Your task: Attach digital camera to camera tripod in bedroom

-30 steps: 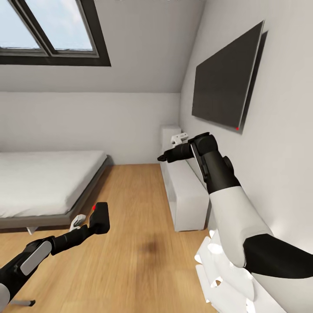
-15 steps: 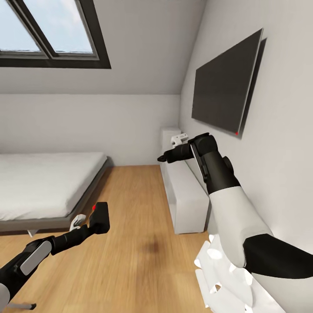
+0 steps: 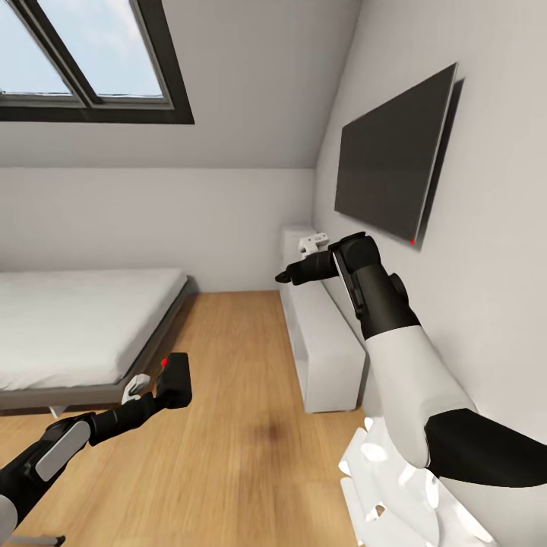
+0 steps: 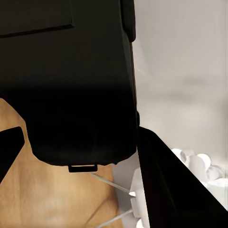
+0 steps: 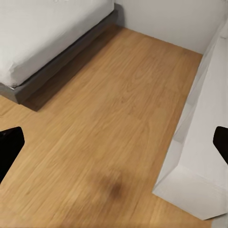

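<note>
Two grippers to report: my left gripper (image 3: 173, 384) is clamped on the digital camera (image 3: 175, 377), its red button showing on top, held low over the wood floor (image 3: 251, 365) beside the bed (image 3: 83, 319). My right gripper (image 5: 114, 142) has its fingertips spread wide, empty, raised near the white shelf (image 3: 323, 334) under the wall TV (image 3: 395, 159). So I've got the pickup done and I'm in the bedroom. I can spot the tripod from here, so mounting the camera is all left.

No text, label or number can be read anywhere (walls and furniture are all plain).
</note>
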`<state>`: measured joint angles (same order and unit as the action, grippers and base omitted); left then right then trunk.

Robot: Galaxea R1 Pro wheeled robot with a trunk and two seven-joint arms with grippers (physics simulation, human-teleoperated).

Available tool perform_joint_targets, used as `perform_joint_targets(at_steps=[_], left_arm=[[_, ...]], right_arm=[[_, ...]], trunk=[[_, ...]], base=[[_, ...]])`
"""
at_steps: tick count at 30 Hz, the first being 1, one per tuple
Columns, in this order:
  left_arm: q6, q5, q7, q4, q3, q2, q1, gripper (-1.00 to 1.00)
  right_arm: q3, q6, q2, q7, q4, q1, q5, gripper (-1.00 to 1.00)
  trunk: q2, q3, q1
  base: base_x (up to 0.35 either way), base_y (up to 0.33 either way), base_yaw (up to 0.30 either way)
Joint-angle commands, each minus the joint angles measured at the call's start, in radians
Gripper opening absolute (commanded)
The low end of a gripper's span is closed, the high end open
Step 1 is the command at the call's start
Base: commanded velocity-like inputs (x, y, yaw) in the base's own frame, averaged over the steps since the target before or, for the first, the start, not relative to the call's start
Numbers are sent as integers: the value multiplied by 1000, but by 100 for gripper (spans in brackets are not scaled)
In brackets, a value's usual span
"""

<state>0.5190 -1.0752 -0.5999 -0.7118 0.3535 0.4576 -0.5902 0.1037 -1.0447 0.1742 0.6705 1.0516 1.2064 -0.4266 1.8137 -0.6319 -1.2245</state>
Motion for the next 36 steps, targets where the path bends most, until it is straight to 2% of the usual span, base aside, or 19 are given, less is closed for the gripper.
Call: perform_joint_targets(at_steps=[1, 29, 36], left_arm=[[4, -8, -1, 0, 4, 1, -1, -100], [5, -7, 0, 12, 2, 0, -1, -100], [7, -8, 0, 9, 2, 2, 0, -100]], right_arm=[[0, -2, 0, 9, 1, 1, -11, 100], [-1, -2, 0, 4, -5, 1, -13, 100], [-1, -2, 0, 4, -50, 1, -13, 100]], trunk=[[-7, 2, 4], [-203, 90, 111], [-203, 90, 111]], base=[[0, 0, 0], [0, 0, 0], [0, 0, 0]])
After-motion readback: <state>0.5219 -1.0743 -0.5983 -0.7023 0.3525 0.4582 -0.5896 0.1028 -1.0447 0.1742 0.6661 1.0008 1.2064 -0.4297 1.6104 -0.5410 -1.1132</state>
